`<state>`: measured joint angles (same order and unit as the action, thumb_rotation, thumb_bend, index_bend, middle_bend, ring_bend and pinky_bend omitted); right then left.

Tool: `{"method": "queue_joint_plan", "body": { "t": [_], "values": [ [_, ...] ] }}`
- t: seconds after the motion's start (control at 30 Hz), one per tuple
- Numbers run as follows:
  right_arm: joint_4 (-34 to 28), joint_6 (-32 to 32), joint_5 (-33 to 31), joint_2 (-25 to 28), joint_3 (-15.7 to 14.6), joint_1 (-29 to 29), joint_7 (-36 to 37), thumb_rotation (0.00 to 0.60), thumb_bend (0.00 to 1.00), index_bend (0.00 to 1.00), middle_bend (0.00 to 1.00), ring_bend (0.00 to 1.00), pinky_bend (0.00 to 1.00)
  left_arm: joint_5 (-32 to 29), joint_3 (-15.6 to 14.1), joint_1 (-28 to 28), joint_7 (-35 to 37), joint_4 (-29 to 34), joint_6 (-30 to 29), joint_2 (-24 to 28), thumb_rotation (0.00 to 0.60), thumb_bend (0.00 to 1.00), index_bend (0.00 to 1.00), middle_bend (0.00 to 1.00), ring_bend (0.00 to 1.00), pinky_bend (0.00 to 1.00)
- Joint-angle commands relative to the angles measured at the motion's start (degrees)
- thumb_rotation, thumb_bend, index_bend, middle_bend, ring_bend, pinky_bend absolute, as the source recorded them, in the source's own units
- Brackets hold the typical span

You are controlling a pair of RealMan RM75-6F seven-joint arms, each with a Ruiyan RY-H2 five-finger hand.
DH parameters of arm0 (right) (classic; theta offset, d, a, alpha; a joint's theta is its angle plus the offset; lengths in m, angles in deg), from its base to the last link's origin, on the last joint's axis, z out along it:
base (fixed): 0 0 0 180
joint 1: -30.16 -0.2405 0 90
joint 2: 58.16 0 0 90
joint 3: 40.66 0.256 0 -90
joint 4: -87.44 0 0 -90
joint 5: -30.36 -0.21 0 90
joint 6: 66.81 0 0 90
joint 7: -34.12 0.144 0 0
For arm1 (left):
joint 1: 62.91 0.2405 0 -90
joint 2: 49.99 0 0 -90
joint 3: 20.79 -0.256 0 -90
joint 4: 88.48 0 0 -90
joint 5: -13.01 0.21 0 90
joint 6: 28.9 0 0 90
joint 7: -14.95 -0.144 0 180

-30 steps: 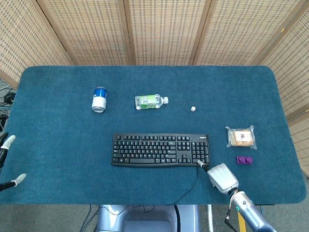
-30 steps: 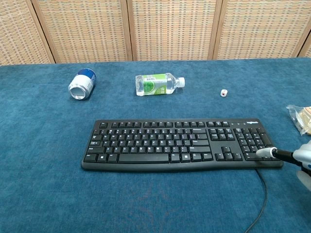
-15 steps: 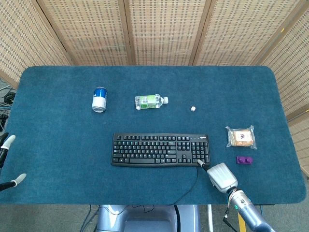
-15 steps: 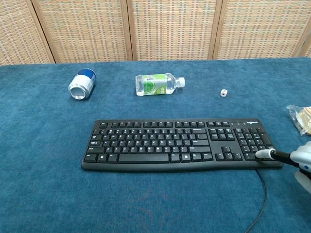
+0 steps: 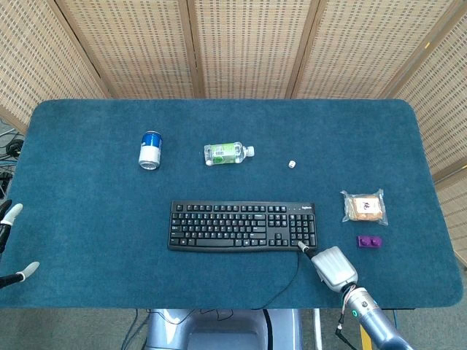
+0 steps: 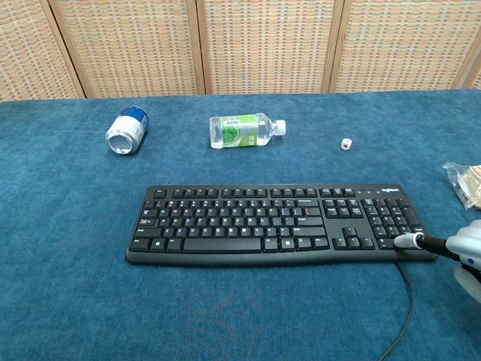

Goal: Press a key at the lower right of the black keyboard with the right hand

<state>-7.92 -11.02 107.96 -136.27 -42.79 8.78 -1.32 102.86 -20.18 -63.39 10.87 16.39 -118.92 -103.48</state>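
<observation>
Chest view shows the keyboard (image 6: 279, 223) lying square to the robot near the front middle of the table (image 6: 68, 301), its number pad at the right end. The right hand (image 6: 464, 254) reaches in from the right edge with one fingertip (image 6: 406, 241) stretched out and resting on the bottom row of that pad. From the head view the same hand (image 5: 334, 267) sits just off the keyboard's (image 5: 244, 227) lower right corner, its other fingers tucked under the palm and holding nothing; how tightly they curl I cannot tell.

The step in hand looks like the press itself: the tip is on, or just touching, a bottom-row key, though whether the key is pushed down cannot be read from either view. If it is not yet down, the next move calls for a short push straight down on that one key, without sliding onto its neighbour or off the edge, then a lift clear.

The cable (image 5: 286, 286) runs from the keyboard's front edge toward the robot, close by the hand. The left hand (image 5: 13, 244) is parked at the far left edge, fingers apart and empty. Beyond the keyboard lie a can (image 6: 126, 131), a bottle (image 6: 242, 130) on its side and a small die (image 6: 346, 144); a packet (image 5: 363, 207) and a purple block (image 5: 369, 241) sit to the right.
</observation>
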Motion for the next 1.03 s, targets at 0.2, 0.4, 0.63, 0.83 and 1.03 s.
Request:
{"method": "queue_joint_plan", "body": {
  "t": [0.2,0.4,0.63,0.83,1.03],
  "values": [
    [-5.44,10.16,10.99,4.51,0.85,1.39,9.74,0.6,1.0,0.1,0.93,0.96,1.0,-0.13,0.06,-0.03,0.24,0.02,0.07,0.11,0.6,0.0,0.0,0.0,0.0,0.0],
    [-6.24,24.79,20.77,8.78,2.61,4.44,22.16,0.6,0.91,0.11,0.84,0.9,1.0,0.0,-0.05,-0.03,0.15,-0.03,0.16,0.12,0.6,0.0,0.0,0.0,0.0,0.0],
    [-0.24,38.22,21.46,10.22,3.81,9.97,36.11,0.6,0.15,0.08,0.17,0.1,0.25,0.07,-0.1,-0.34,-0.81,-0.3,0.73,-0.51,0.6,0.0,0.0,0.0,0.0,0.0],
    [2.41,40.42,18.72,11.2,2.08,13.95,39.5,0.6,0.0,0.0,0.0,0.0,0.0,0.85,-0.1,-0.48,-2.44,-1.75,0.44,-2.4,0.6,0.0,0.0,0.0,0.0,0.0],
    [3.65,41.09,17.14,11.25,1.38,16.15,40.7,0.6,0.0,0.0,0.0,0.0,0.0,1.01,-0.14,-0.25,-2.7,-2.93,-0.06,-3.41,0.6,0.0,0.0,0.0,0.0,0.0]
  ]
}}
